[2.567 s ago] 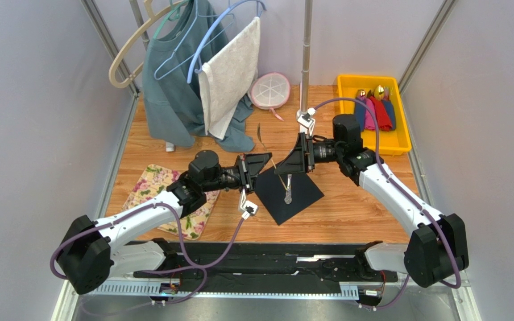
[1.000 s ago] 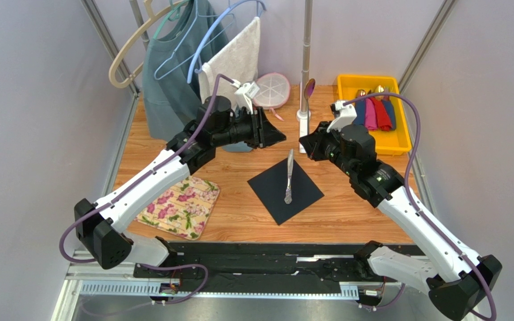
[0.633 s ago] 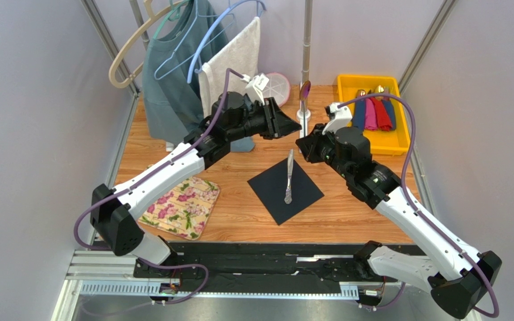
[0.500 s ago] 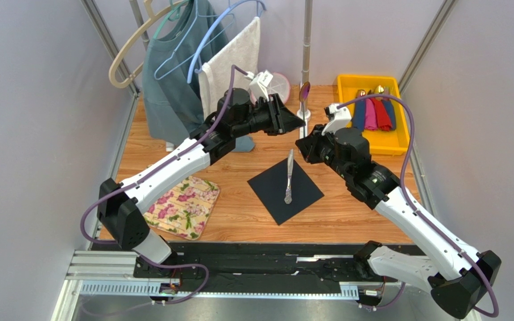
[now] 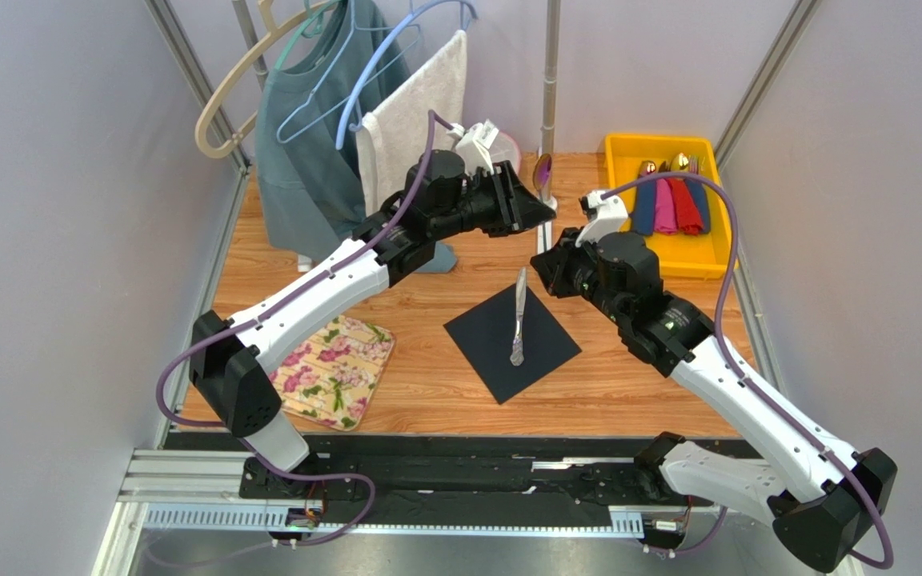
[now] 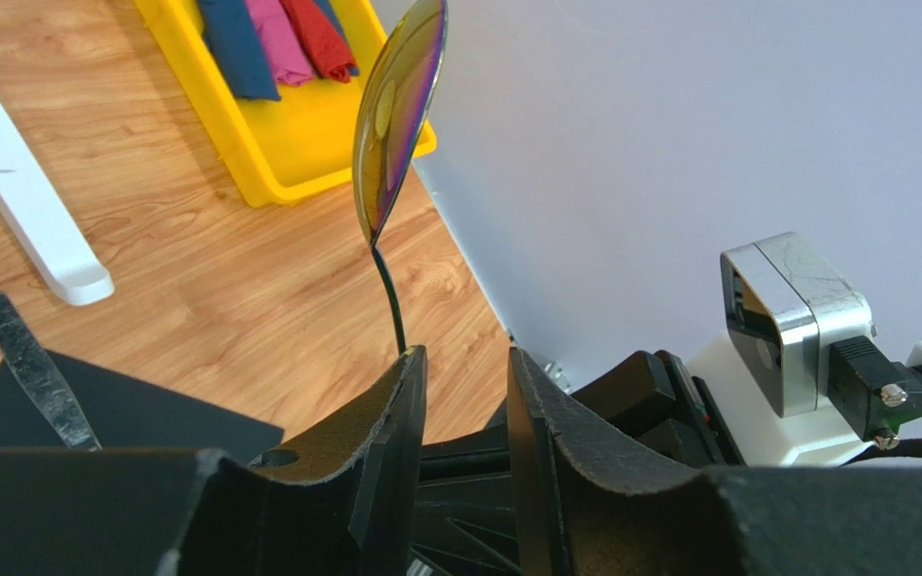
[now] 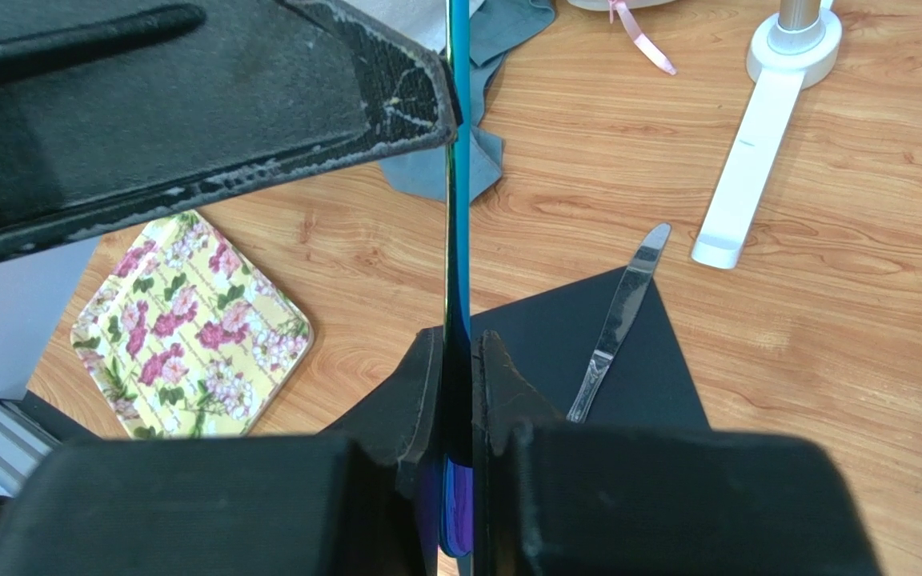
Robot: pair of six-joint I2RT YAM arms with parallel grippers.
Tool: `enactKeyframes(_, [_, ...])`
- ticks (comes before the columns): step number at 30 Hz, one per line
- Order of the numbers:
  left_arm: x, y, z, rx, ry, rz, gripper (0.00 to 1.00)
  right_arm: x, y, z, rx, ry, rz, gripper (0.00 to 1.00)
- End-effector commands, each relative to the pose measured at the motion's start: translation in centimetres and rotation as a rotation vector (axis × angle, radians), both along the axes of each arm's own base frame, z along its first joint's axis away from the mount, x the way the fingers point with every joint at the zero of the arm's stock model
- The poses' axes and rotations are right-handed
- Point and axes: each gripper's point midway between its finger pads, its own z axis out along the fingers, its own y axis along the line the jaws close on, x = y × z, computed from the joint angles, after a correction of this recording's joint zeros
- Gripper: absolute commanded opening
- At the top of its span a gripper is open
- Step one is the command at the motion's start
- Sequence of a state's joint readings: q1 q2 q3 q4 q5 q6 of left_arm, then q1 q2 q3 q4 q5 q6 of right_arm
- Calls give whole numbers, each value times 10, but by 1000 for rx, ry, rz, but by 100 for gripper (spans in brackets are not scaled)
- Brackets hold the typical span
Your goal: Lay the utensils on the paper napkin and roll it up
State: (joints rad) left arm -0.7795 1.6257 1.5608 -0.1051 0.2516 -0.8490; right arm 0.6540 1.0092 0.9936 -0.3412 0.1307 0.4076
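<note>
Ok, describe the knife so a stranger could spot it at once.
At the middle of the table lies a black napkin. The knife lies flat on it. Unlike it, the spoon stands upright in the right hand, and the gold-headed pieces sit wrapped in the yellow tray.

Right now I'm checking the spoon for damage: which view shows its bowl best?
Left wrist view: the spoon shows its bowl broad and iridescent. Right wrist view shows only its handle edge-on, clamped in the right hand. Top view shows just a small purple sliver.
</note>
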Motion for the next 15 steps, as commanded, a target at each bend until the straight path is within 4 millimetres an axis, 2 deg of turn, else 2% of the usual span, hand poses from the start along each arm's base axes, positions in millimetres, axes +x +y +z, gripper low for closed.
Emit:
enactKeyframes(1, [3,8,7,22,-8,50,44,2,-3,20,27,-79,-19,0])
enactKeyframes(8, [7,10,-9,77,24,76,45,2,-2,20,27,-81,-9,0])
enactKeyframes(15, [5,13,-14,81,39,76,43,2,-2,14,16,-71,-8,0])
